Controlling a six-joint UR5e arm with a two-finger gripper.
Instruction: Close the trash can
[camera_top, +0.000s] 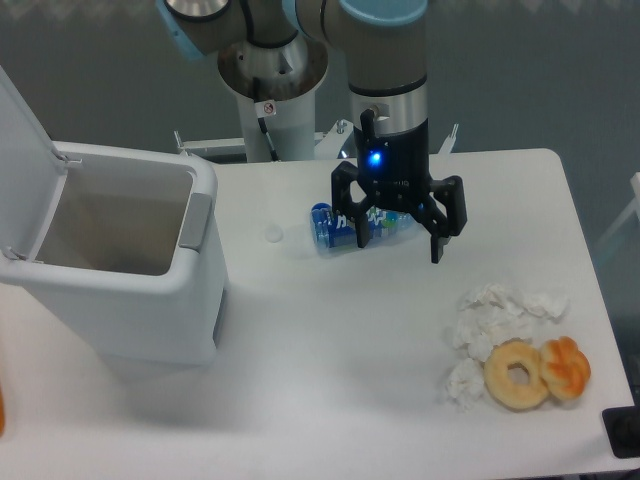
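The trash can is sitting on the left side of the white table, well apart from the other things, and it is standing open: its flat white lid is tilting up and back at the far left, leaving the pale inside of the bin showing. A grey tab is lying on the rim of the side that is facing the middle of the table. The arm is reaching down from the top of the view, and its black hand, with a small blue light glowing on its body, is hanging over the middle of the table with its two fingers spread wide and gripping nothing. Just behind and below the hand, a blue crumpled wrapper or bottle is lying on the table; the hand is not touching it. Near the right front corner, a ring-shaped donut is resting against a smaller orange pastry, and crumpled white tissues are lying just beside them, to their left and behind
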